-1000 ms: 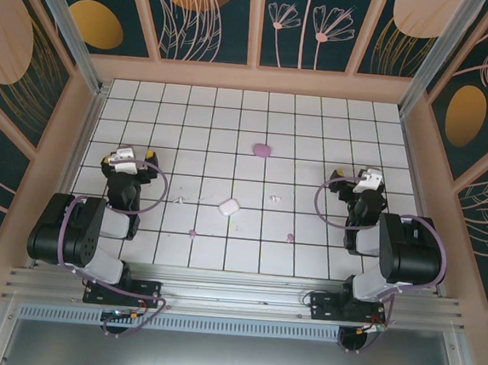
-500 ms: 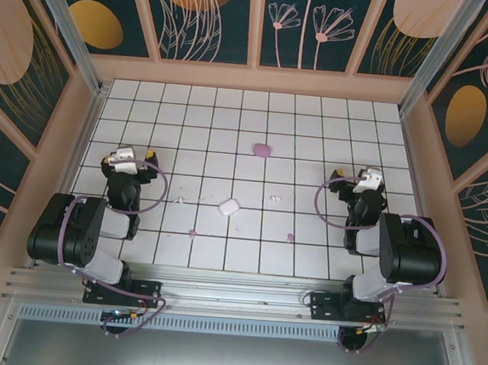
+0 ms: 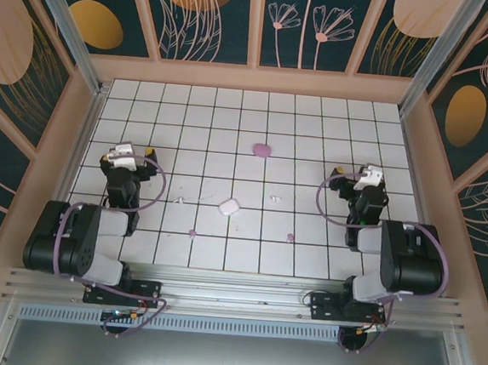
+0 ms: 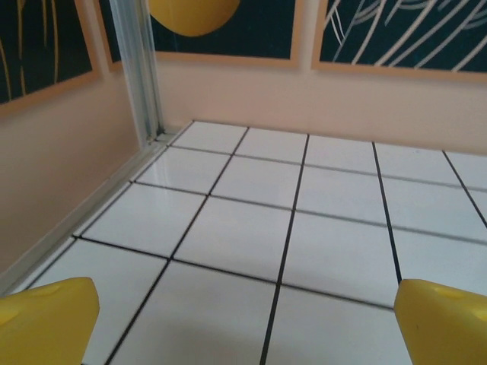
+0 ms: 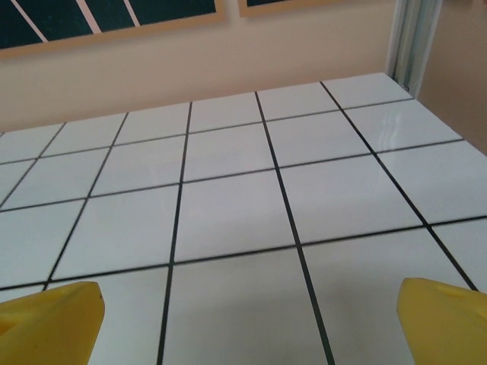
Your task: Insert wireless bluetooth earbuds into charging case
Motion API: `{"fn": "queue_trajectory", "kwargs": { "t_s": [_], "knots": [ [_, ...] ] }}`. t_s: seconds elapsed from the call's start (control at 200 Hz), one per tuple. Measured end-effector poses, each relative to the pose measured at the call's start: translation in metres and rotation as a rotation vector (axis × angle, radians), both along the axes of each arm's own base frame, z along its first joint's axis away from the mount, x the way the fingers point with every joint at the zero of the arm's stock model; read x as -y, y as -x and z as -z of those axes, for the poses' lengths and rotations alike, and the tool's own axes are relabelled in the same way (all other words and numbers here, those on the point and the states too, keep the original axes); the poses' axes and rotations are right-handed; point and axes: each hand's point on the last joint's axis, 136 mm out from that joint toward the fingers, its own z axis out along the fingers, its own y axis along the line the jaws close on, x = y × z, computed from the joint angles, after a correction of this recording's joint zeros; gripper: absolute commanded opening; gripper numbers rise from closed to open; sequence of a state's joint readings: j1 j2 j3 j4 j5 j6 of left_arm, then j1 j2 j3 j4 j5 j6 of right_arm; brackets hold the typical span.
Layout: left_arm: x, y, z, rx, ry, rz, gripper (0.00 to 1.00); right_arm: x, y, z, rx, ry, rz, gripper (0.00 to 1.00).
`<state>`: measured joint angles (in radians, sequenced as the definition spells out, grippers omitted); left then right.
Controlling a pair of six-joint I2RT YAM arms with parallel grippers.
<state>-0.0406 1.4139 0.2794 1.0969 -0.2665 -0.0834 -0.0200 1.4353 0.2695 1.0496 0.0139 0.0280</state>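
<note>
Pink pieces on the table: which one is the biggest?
The pink piece nearest the back wall, beyond the white case. It is a clear rounded blob, while the two pink specks closer to the arms are far smaller.

Tiled table (image 3: 317,129) carries white case (image 3: 229,206), pink blob (image 3: 263,150).
</note>
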Motion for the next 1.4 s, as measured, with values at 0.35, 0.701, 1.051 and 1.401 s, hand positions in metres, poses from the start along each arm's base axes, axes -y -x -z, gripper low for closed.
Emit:
{"fn": "queue_trajectory", "kwargs": {
  "t_s": [0.35, 0.701, 1.051, 1.401],
  "knots": [
    [0.01, -0.014, -0.095, 0.06, 0.172, 0.04, 0.96, -0.072, -0.035, -0.073, -0.169, -0.113, -0.13, 0.99],
    [0.105, -0.017, -0.005, -0.429, 0.403, 0.336, 0.92, -0.292, 0.071, 0.042, -0.69, -0.06, -0.63, 0.99],
    [0.146, 0.018, 0.027, -0.597, 0.466, 0.472, 0.95, -0.374, 0.096, 0.07, -0.846, 0.074, -0.771, 0.99],
    [0.145, 0.029, 0.027, -0.614, 0.453, 0.484, 0.97, -0.378, 0.103, 0.099, -0.915, 0.279, -0.714, 0.99]
  ]
}}
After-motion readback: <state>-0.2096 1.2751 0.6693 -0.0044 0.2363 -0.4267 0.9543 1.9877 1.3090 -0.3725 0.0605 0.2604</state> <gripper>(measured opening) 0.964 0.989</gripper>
